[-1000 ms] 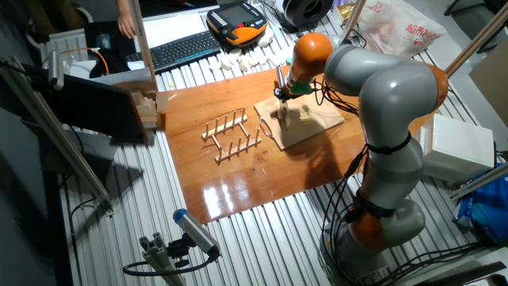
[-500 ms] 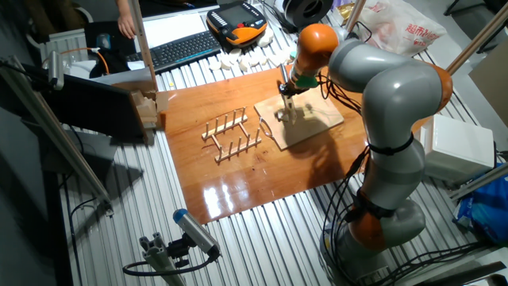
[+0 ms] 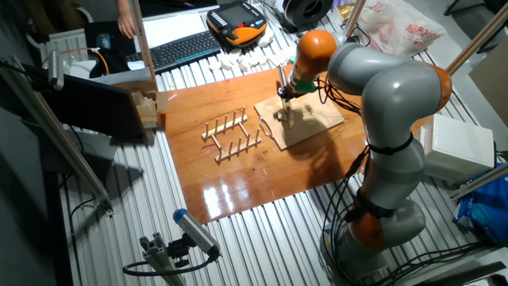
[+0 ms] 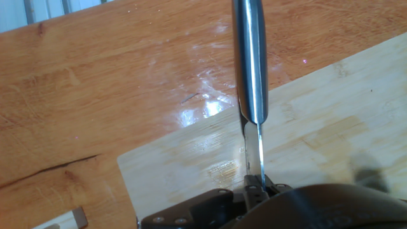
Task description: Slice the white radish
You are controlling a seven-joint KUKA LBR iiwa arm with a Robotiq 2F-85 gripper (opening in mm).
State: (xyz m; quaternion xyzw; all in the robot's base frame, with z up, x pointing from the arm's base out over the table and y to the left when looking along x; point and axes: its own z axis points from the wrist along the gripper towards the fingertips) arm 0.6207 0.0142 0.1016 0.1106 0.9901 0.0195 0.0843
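Observation:
My gripper (image 3: 283, 94) hangs over the left part of the light wooden cutting board (image 3: 317, 119) and is shut on a steel knife (image 3: 282, 107) that points down at the board. In the hand view the knife (image 4: 249, 70) runs straight out from the gripper (image 4: 254, 184), thin edge near the fingers, across the board's left corner (image 4: 191, 159). The white radish is hidden in both views: the hand and knife cover that spot in the fixed view, and the hand view shows only bare board.
The board lies on a glossy brown tabletop (image 3: 238, 175). A wooden rack (image 3: 232, 135) stands to its left. A row of white blocks (image 3: 246, 59), a keyboard (image 3: 178, 49) and an orange pendant (image 3: 236, 22) are at the back. A wooden block (image 3: 147, 110) sits far left.
The hand with the knife lifted and shifted slightly right over the board, then came back down and left a little. Nothing else moved.

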